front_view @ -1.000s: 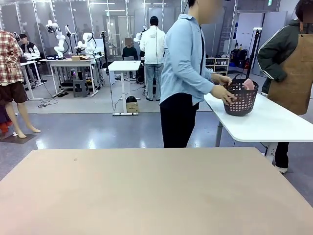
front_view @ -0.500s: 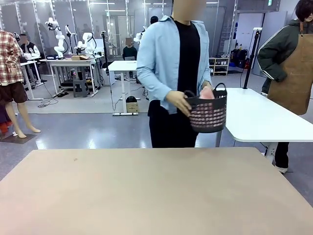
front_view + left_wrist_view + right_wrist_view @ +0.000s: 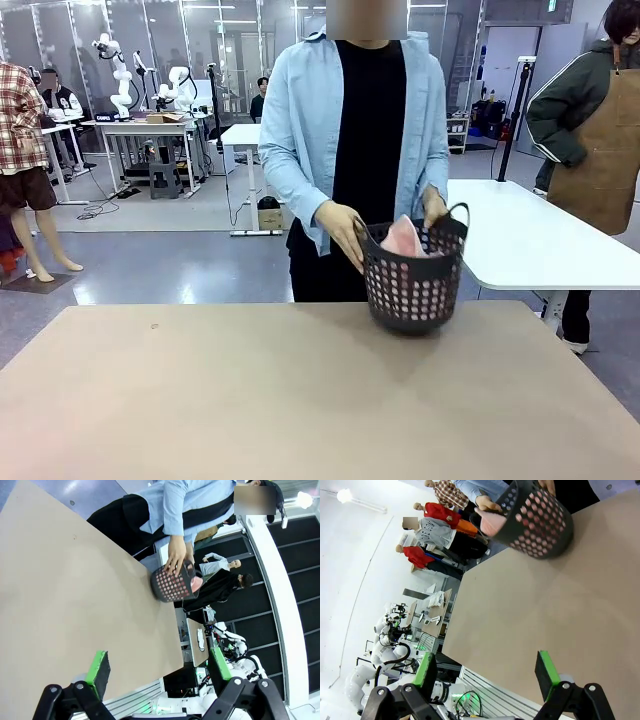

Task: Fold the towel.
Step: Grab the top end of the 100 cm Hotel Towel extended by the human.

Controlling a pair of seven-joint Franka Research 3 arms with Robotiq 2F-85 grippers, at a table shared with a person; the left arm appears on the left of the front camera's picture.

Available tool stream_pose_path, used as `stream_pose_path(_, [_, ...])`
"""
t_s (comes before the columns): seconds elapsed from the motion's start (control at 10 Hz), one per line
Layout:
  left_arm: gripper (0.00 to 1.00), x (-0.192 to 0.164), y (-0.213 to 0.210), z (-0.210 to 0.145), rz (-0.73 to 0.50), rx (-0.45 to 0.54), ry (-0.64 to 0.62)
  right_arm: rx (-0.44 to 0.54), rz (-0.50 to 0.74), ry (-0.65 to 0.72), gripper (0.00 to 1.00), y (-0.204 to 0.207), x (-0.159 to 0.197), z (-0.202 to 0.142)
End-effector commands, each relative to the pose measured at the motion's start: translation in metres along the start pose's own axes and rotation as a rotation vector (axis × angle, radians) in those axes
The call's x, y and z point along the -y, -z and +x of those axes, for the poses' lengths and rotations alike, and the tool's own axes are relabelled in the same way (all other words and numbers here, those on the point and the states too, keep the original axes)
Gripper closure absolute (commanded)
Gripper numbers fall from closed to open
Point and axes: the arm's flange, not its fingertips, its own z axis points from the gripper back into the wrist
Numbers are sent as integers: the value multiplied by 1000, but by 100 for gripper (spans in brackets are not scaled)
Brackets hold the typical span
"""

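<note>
A person (image 3: 365, 130) holds the basket (image 3: 412, 285) at the table's (image 3: 250, 400) far edge, the towel (image 3: 404, 238) bunched inside it. Well apart from the basket, the left gripper (image 3: 159, 665) and right gripper (image 3: 486, 672) have their fingers spread, empty.

- My gripper (image 3: 487, 676) sits at the bottom edge of the frame, jaws spread wide with nothing between them.
- My green pads (image 3: 426, 672) stand one at lower left, one at lower right, above the tan table (image 3: 520, 610).
- The table runs from the middle to the right edge.
- A dark perforated plastic basket (image 3: 540, 522) is at the upper right, its base at the tabletop; I cannot tell whether it rests there.
- A pale pink towel (image 3: 490, 524) bulges from the basket's mouth, toward upper centre.
- A person's hand (image 3: 487, 502) is on the basket's rim, just above the towel.
</note>
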Motion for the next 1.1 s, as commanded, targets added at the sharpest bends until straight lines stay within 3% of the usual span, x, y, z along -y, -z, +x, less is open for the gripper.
stream_pose_path(0.0, [0,0,0,0,-12,-2,2,11,13,-10,0,0,1,2])
stream_pose_path(1.0, [0,0,0,0,-12,-2,2,11,13,-10,0,0,1,2])
